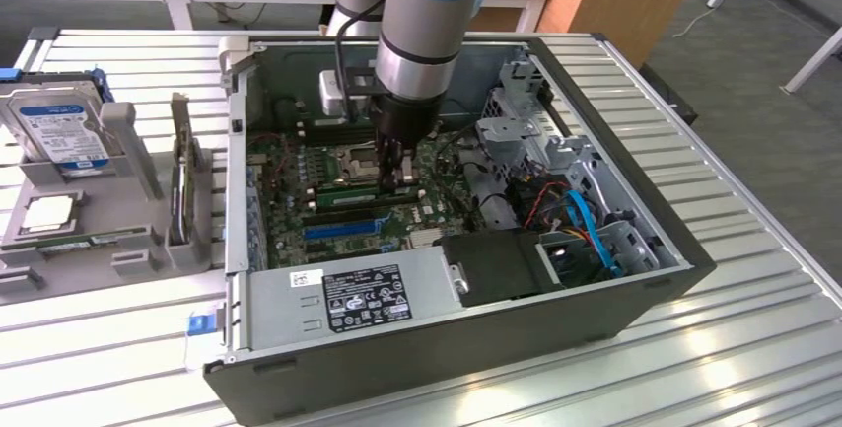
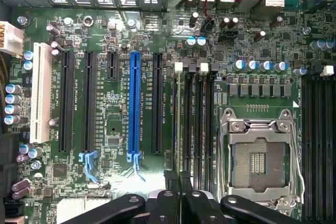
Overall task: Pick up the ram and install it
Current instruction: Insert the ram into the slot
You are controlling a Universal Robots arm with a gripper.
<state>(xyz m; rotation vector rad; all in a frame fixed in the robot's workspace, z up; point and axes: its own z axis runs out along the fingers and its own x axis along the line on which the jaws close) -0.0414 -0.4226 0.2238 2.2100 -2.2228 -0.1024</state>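
**ram right at the slots, easy to botch from here**

Open dark-grey metal computer case [image 1: 553,338] fills mid-frame in the exterior view, with the green motherboard [image 1: 292,205] inside. The long black plastic memory slots [image 2: 197,124] run down the centre of the wrist view, small white latches [image 2: 202,67] at their upper ends. The ram [image 1: 345,193], a thin green circuit-board stick, is over them near the centre. The black gripper [image 1: 398,185] has its jaws narrow, seemingly pinching the stick's right end. My worry is that any skew would jam it on a slot wall. An end grip could also let it pivot.
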